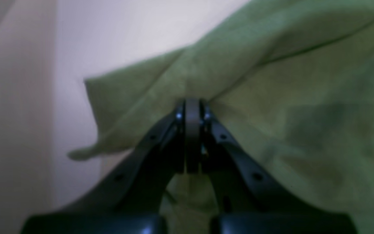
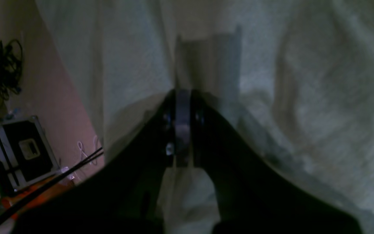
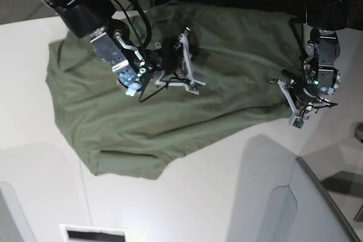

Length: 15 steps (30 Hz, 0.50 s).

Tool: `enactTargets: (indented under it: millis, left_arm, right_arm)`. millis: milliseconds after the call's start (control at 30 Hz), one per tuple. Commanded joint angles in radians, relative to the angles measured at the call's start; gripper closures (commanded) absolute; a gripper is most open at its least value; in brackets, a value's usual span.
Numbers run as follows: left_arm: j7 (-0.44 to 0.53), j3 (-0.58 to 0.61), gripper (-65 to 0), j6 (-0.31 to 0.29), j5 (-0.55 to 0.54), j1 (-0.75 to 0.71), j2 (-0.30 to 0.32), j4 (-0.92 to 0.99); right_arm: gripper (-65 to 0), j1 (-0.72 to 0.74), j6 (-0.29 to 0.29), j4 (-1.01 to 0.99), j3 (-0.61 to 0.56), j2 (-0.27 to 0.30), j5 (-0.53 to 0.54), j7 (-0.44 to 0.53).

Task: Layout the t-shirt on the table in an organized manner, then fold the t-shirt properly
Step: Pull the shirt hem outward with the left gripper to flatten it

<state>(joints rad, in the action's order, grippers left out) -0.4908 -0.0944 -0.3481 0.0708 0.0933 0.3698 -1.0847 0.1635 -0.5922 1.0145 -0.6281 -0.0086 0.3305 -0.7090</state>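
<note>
1. The right claw is clamped on the olive-green soft cotton t-shirt mid-body.
2. The shirt lies rumpled across the white smooth surface; limp and light, best pinched at hems or shoulders.
3. The left claw is clamped on its edge.

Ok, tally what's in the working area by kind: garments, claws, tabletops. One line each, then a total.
T-shirt, olive green, spread on the table: 1
Claws, the left claw and the right claw, each pinching the shirt's fabric: 2
Table, white: 1
Total: 4
</note>
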Motion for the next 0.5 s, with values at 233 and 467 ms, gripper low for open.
enactTargets:
  millis: [233, 467]
  left_arm:
    - [0.045, 0.111, 0.0, 0.004, -0.007, 0.184, -0.015, 0.177]
    - [0.188, 0.112, 0.0, 0.005, 0.007, 0.374, -0.056, 0.409]
  right_arm:
    - [-2.1, -0.003, 0.033, -0.006, 0.000, 0.006, -0.074, -0.053]
    - [-2.1, -0.023, 0.033, -0.006, -0.002, 0.009, -0.077, -0.053]
